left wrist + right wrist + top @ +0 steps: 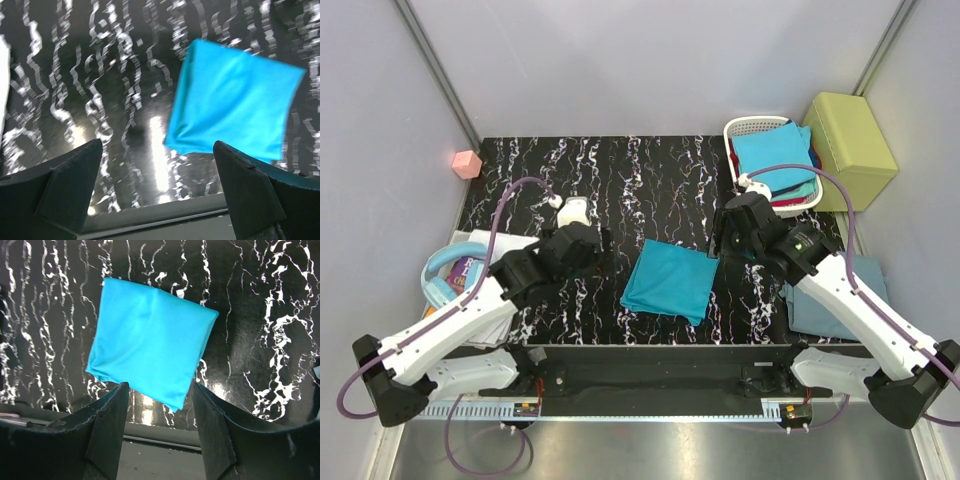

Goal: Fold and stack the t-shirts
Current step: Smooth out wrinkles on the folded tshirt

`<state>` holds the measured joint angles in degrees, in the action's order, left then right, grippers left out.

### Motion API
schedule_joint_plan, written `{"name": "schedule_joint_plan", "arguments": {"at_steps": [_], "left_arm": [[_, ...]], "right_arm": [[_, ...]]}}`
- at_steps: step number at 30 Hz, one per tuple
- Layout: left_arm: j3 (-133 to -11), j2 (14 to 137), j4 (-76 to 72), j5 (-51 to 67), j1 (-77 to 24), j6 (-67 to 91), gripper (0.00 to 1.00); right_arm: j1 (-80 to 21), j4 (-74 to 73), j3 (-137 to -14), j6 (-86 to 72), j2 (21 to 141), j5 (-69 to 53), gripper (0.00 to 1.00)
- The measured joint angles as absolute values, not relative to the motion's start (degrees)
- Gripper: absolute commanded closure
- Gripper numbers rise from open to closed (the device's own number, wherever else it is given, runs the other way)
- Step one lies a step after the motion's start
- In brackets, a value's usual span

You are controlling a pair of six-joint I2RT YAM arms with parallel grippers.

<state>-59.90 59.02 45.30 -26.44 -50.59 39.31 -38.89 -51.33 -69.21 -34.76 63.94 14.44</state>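
Observation:
A folded teal t-shirt (670, 278) lies flat on the black marbled table (620, 180), between the two arms. It also shows in the left wrist view (232, 100) and the right wrist view (150, 345). My left gripper (602, 255) hovers just left of it, open and empty (157, 175). My right gripper (722, 243) hovers at its right top corner, open and empty (160, 410). A bright blue shirt (775, 155) lies on top of red and teal cloth in the white basket (745, 127). A dusty grey-blue shirt (835, 305) lies at the right, partly under my right arm.
A yellow-green padded box (850, 135) stands at the back right, beside the basket. A pink cube (467, 163) sits at the back left. Blue headphones (440, 275) and papers lie at the left, under my left arm. The small white part behind the left gripper is its camera mount.

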Motion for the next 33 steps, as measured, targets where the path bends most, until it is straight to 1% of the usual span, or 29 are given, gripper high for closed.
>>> {"name": "schedule_joint_plan", "arguments": {"at_steps": [4,7,16,22,26,30,33], "left_arm": [[-59.00,59.16,48.23,-27.90,-50.59,40.12,0.01],[-59.02,61.69,48.25,-28.23,-50.57,39.66,0.01],[-59.11,76.05,39.51,-24.73,-50.57,36.23,0.01],[-59.66,87.13,34.98,-20.69,-49.63,33.01,0.01],[-59.75,90.17,32.75,-16.95,-47.20,31.16,0.06],[-61.58,92.95,31.09,-13.85,-44.34,29.78,0.07],[-62.85,94.98,29.61,-12.08,-42.85,28.88,0.09]], "right_arm": [[-38.89,-51.40,-68.53,-33.74,64.05,14.59,0.37],[-38.89,-50.59,-67.88,-33.01,65.47,14.57,0.38],[-38.89,-47.79,-63.57,-33.28,76.18,14.33,0.38],[-38.30,-47.31,-62.13,-34.87,79.40,13.54,0.38],[-37.47,-46.74,-60.97,-36.47,80.93,12.58,0.39],[-36.69,-45.69,-60.29,-37.85,84.29,12.23,0.39],[-35.68,-44.62,-60.16,-38.87,87.09,11.03,0.42]]}}
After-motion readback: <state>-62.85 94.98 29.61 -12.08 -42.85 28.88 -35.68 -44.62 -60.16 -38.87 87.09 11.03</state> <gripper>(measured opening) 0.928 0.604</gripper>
